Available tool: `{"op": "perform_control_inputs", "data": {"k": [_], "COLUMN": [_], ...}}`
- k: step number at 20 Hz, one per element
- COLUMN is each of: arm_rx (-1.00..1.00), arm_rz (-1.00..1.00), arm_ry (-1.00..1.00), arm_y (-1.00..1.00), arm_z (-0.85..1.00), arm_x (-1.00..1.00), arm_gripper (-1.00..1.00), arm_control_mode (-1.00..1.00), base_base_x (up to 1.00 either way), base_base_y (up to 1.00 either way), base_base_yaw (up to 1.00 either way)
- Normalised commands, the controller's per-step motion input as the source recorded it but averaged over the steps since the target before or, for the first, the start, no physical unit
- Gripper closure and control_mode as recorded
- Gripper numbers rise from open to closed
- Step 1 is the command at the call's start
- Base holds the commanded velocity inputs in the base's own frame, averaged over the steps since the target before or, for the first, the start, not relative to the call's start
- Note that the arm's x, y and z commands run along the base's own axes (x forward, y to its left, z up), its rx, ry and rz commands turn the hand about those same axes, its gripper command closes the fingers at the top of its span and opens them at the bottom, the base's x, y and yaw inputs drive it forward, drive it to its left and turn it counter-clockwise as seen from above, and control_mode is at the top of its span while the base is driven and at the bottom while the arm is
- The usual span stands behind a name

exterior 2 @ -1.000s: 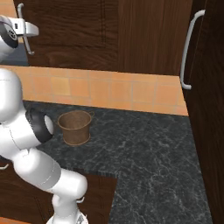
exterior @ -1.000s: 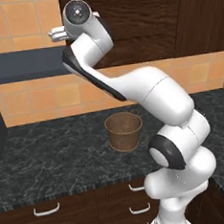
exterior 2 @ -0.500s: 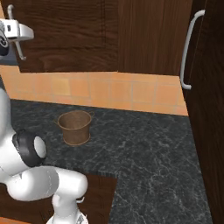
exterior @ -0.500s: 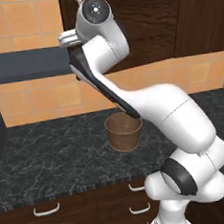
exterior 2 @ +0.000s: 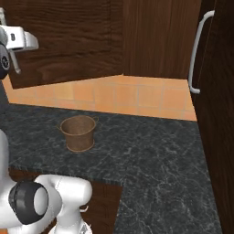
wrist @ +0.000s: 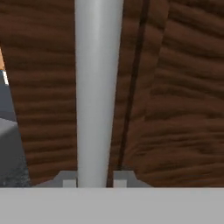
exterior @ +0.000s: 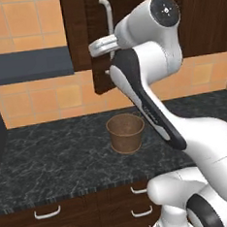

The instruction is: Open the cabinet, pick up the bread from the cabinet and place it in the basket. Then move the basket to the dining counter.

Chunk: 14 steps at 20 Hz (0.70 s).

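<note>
Hand view puts the silver handle [wrist: 97, 87] running up the middle of the frame, the hand [wrist: 95, 180] clamped around it at the bottom. Left base view has the cabinet [exterior: 97, 48] door at upper centre, and the basket [exterior: 126, 133] upright on the black surface [exterior: 51, 160], mid-frame.

No text, label, brand, number or sign can be read anywhere in these frames. The arm's dark forearm panel [exterior: 149, 113], at the centre of the left base view, carries a faint line of small marks, too blurred to make out as letters. The wood-grain cabinet door [wrist: 175, 96] and the silver bar handle [wrist: 96, 87] in the hand view are plain.
</note>
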Motion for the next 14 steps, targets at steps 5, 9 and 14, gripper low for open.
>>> {"op": "perform_control_inputs", "data": {"k": [5,9,14], "arm_rx": [0.03,0.07,0.06], "arm_rz": [0.13,0.07,0.03], "arm_ry": [0.07,0.05,0.03], "arm_y": [-0.9,-1.0,-0.86], "arm_z": [-0.09,-0.33,-0.27], "arm_x": [-1.0,-1.0,-0.55], "arm_gripper": [1.0,1.0,1.0], "arm_control_mode": [-1.0,-1.0,-1.0], "base_base_x": [0.0,0.0,0.0], "base_base_y": [0.0,0.0,0.0], "base_base_yaw": [0.0,0.0,0.0]}}
